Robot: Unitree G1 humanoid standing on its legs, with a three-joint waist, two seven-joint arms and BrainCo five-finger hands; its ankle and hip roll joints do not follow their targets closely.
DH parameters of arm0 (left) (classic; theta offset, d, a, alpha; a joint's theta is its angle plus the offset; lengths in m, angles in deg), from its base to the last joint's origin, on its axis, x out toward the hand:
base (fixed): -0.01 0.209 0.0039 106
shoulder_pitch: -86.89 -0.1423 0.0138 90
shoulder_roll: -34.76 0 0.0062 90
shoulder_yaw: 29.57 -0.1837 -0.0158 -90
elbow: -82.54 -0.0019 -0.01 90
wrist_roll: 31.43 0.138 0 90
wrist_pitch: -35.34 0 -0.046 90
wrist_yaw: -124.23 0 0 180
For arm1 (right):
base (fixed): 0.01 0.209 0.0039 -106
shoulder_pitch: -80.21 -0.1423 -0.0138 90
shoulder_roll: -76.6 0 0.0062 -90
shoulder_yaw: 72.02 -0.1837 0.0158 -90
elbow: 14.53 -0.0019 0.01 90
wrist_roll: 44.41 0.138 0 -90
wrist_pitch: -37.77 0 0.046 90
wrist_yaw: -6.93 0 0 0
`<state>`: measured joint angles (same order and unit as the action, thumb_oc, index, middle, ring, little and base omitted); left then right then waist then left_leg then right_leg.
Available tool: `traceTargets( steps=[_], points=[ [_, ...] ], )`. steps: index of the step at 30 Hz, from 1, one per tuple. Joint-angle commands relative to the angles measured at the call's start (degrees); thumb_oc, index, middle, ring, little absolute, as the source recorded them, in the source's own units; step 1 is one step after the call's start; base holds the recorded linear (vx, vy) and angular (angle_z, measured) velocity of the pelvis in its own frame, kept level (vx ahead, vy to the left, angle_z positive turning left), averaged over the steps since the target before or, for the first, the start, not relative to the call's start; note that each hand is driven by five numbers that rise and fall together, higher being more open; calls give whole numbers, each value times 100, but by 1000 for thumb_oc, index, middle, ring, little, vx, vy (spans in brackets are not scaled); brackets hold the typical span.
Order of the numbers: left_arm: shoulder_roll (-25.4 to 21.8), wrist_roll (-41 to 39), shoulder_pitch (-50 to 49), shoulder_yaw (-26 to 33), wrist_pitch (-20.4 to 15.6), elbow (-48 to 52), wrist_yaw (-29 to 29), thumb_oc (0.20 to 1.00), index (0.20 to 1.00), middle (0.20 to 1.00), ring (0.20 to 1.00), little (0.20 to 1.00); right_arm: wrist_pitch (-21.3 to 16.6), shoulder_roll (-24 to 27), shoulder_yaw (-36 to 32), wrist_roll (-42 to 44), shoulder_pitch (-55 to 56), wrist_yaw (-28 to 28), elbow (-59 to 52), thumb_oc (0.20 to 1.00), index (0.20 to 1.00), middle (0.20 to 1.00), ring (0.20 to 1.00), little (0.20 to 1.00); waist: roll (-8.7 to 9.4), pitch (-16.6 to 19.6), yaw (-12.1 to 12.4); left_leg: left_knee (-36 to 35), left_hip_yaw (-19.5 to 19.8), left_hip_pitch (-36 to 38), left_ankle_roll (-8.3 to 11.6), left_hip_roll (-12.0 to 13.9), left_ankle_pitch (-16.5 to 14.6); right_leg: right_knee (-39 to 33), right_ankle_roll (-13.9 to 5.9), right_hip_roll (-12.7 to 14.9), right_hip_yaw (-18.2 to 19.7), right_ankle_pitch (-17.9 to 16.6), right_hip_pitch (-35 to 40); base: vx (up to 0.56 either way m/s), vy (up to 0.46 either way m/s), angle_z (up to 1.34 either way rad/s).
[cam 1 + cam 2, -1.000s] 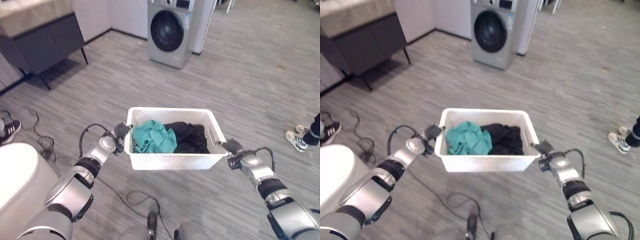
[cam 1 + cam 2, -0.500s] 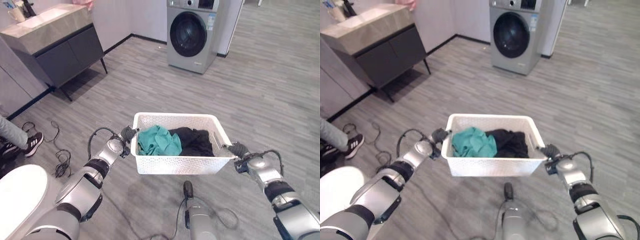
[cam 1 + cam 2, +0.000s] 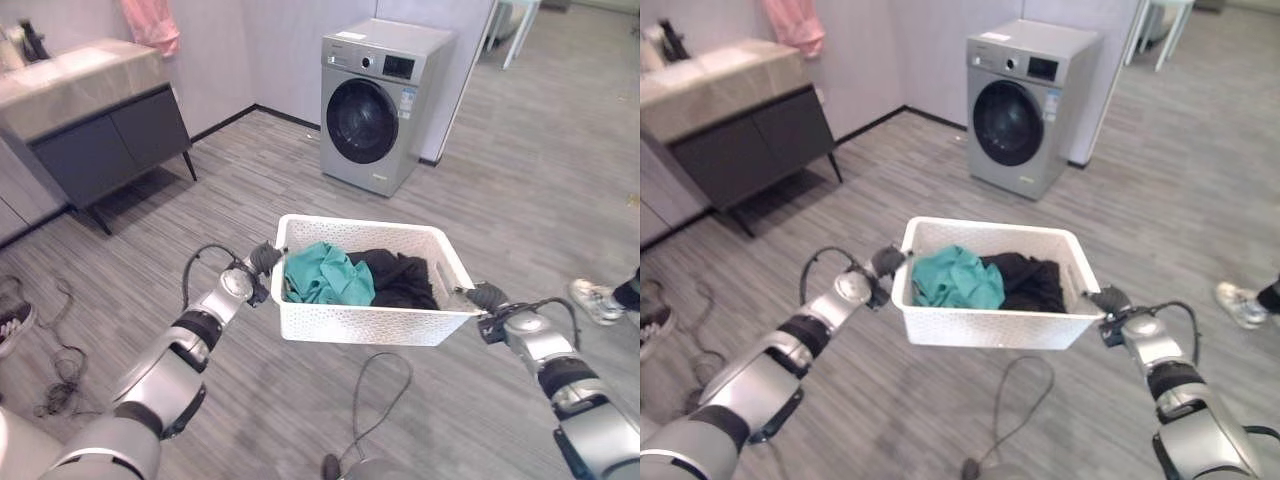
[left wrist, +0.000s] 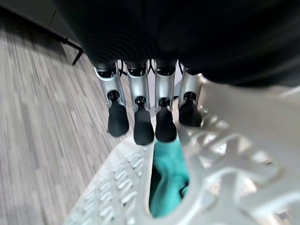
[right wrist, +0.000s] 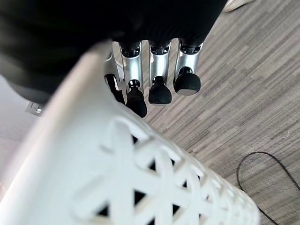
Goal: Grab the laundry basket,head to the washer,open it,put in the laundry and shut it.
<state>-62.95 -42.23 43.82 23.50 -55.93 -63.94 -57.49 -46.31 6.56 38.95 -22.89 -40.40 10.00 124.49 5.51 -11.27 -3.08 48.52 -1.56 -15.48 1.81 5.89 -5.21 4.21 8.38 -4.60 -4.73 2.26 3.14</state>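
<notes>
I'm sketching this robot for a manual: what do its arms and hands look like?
Both arms are silver-grey, built from rounded shell segments with black bands at the joints. A thin black cable loops beside each forearm. The left hand and right hand have a dark ribbed cover over the back and wrist. Their fingers are silver metal ending in rounded dark tips.

One white laundry basket (image 3: 375,320) holds two garments: one teal cloth (image 3: 325,278) and one black cloth (image 3: 402,280). One washer (image 3: 375,100) stands on the floor, and one dark cabinet (image 3: 105,140) with one pink towel (image 3: 150,22) above it. Two hands are counted, the left hand (image 3: 264,258) and the right hand (image 3: 487,297), plus two people's shoes (image 3: 594,299).
</notes>
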Motion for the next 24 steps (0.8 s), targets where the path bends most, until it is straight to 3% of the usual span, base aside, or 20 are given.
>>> traceTargets(
  steps=[1, 2, 5, 8, 9, 10, 11, 12, 15, 16, 17, 18, 21, 22, 23, 24],
  points=[
    [19, -39, 321, 122, -265, -23, -125, 200, 200, 200, 200, 200, -556, 480, -331, 124, 42, -138, -418, 200, 200, 200, 200, 200, -255, 251, 409, -4274, 9, 512, 117, -249, 1317, -784, -1123, 260, 350, -347, 636, 568, 158, 3],
    [-22, -43, 325, 74, -290, 44, -134, 200, 200, 200, 200, 200, -619, 438, -342, 119, 39, -191, -368, 200, 200, 200, 200, 200, -342, 243, 503, -4867, 188, 331, 189, -415, 1437, -768, -1131, 187, 417, -225, 768, 361, 83, -35],
    [-48, -92, 335, 29, -336, -41, -152, 200, 200, 200, 200, 200, -644, 261, -216, 85, -97, -198, -94, 200, 200, 200, 200, 200, -430, 316, 631, -5206, 285, 320, 198, -594, 1457, -707, -1159, 99, 624, 53, 995, 445, 109, -45],
    [-62, -62, 311, 17, -338, -31, -160, 200, 200, 200, 200, 200, -642, 149, -181, 54, -197, -185, -33, 200, 200, 200, 200, 200, -498, 438, 713, -5037, 479, 502, 110, -628, 1612, -561, -1115, 116, 805, 250, 1130, 325, 110, -67],
    [-152, -76, 244, 3, -344, 22, -157, 200, 200, 200, 200, 200, -642, 35, -152, 65, -214, -153, 4, 200, 200, 200, 200, 200, -433, 504, 778, -4695, 475, 515, 24, -728, 1490, -59, -1176, 165, 866, 293, 1090, 428, 136, -49],
    [-153, -76, 243, 2, -344, 23, -157, 200, 200, 200, 200, 200, -641, 34, -153, 64, -213, -153, 2, 200, 200, 200, 200, 200, -430, 505, 784, -4688, 469, 514, 23, -728, 1484, -49, -1177, 168, 871, 300, 1086, 396, 120, -51],
    [-208, -81, 223, 21, -345, 0, -155, 200, 200, 200, 200, 200, -629, -58, -117, 39, -222, -153, 46, 200, 200, 200, 200, 200, -385, 564, 822, -4618, 461, 609, -80, -791, 1360, 332, -1245, 193, 921, 224, 999, 396, 152, -26],
    [-280, -110, 158, 62, -354, 17, -176, 200, 200, 200, 200, 200, -611, -154, -103, -20, -215, -101, 98, 200, 200, 200, 200, 200, -327, 635, 846, -4548, 274, 809, -229, -877, 1155, 1055, -1557, 302, 881, -200, 823, 396, 152, -21],
    [-282, -110, 156, 62, -353, 18, -176, 200, 200, 200, 200, 200, -611, -156, -103, -21, -214, -102, 98, 200, 200, 200, 200, 200, -322, 637, 855, -4546, 263, 808, -230, -878, 1151, 1069, -1559, 306, 891, -191, 816, 174, 97, -21],
    [-335, -135, 62, 111, -350, 62, -191, 200, 200, 200, 200, 200, -553, -217, -13, -107, -382, -43, 199, 200, 200, 200, 200, 200, -472, 642, 806, -4573, 154, 1179, -440, -914, 907, 2559, -1924, 523, 639, -946, 125, 426, 315, -17],
    [-375, -164, 8, 145, -339, 77, -198, 200, 200, 200, 200, 200, -538, -237, -50, -111, -426, -30, 222, 200, 200, 200, 200, 200, -641, 598, 769, -4608, 130, 1482, -526, -841, 774, 3228, -1872, 741, 274, -953, -249, 518, 383, -32],
    [-396, -166, 15, 176, -327, 43, -200, 200, 200, 200, 200, 200, -528, -231, -36, -128, -473, -25, 257, 200, 200, 200, 200, 200, -722, 563, 736, -4635, 131, 1624, -559, -804, 707, 3375, -1764, 877, 87, -831, -546, 330, 235, -32],
    [-390, -162, 32, 227, -328, -12, -196, 200, 200, 200, 200, 200, -526, -207, -24, -120, -527, -20, 315, 200, 200, 200, 200, 200, -751, 504, 645, -4707, 232, 1854, -562, -841, 597, 2917, -1596, 987, -137, -478, -801, 211, 39, -12],
    [-383, -169, 16, 274, -339, -15, -181, 200, 200, 200, 200, 200, -511, -132, -8, -89, -567, 1, 270, 200, 200, 200, 200, 200, -760, 483, 552, -4764, 289, 2007, -516, -850, 474, 2004, -1538, 921, -117, -251, -928, 347, -52, 10],
    [-372, -158, 35, 289, -349, -43, -191, 200, 200, 200, 200, 200, -507, -105, 10, -83, -588, 6, 272, 200, 200, 200, 200, 200, -730, 495, 536, -4775, 313, 2024, -491, -886, 418, 1441, -1544, 916, -28, -256, -987, 245, -61, 12],
    [-370, -158, 35, 289, -350, -44, -191, 200, 200, 200, 200, 200, -508, -104, 12, -83, -588, 6, 273, 200, 200, 200, 200, 200, -742, 481, 530, -4777, 319, 2048, -489, -874, 408, 1408, -1542, 904, -39, -264, -946, 268, -111, 5]
  ],
)
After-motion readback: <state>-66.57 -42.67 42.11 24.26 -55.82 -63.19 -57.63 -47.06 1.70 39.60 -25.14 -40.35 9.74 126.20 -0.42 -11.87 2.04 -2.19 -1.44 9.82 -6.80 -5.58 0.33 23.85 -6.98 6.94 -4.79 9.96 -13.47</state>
